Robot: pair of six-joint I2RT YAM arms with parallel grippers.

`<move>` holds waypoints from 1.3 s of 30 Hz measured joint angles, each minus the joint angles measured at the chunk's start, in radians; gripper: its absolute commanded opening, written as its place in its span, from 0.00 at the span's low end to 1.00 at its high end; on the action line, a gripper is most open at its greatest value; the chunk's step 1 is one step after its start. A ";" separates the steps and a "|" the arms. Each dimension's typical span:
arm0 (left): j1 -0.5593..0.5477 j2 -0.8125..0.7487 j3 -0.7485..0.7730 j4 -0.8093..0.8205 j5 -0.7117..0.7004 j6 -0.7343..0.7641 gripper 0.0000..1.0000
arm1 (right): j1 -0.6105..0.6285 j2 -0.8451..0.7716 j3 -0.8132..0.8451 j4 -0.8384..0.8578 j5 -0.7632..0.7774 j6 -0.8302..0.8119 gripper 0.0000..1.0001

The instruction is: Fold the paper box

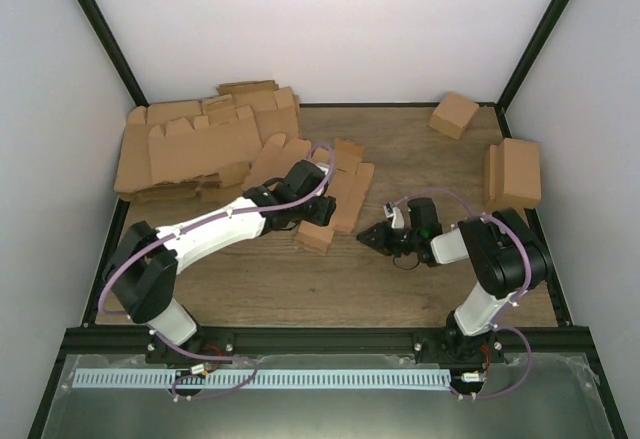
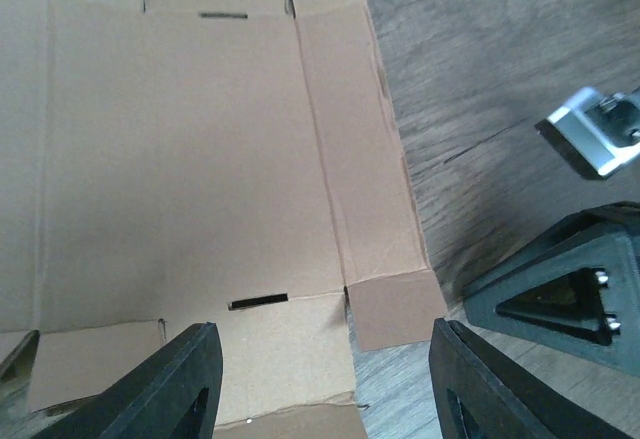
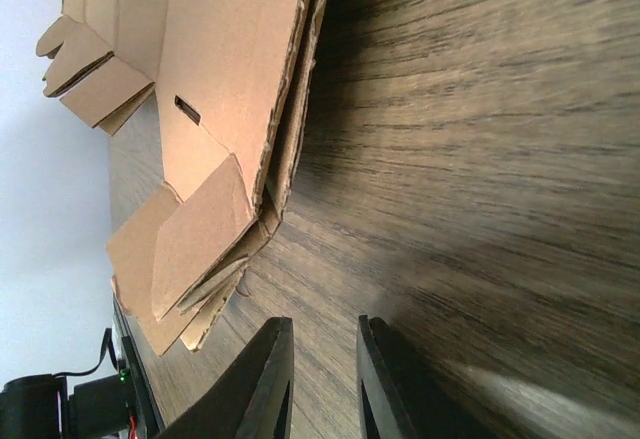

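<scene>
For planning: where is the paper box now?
In the top view, the paper box lies mid-table under the left end effector, left of the right end effector.

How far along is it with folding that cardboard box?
Barely begun. The paper box lies mostly flat; only one end's flaps look raised. The left gripper hovers open over it; the right gripper sits beside it, narrowly open and empty. The walls are not yet folded up.
</scene>
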 measured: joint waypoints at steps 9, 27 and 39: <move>0.000 0.065 0.017 -0.010 0.024 0.000 0.58 | -0.002 0.045 0.010 0.065 -0.013 0.040 0.21; 0.000 0.090 0.035 -0.023 0.029 0.013 0.52 | -0.031 0.154 0.069 0.196 -0.006 0.104 0.19; 0.000 0.094 0.035 -0.030 0.033 0.023 0.51 | -0.034 0.200 0.110 0.206 -0.016 0.110 0.10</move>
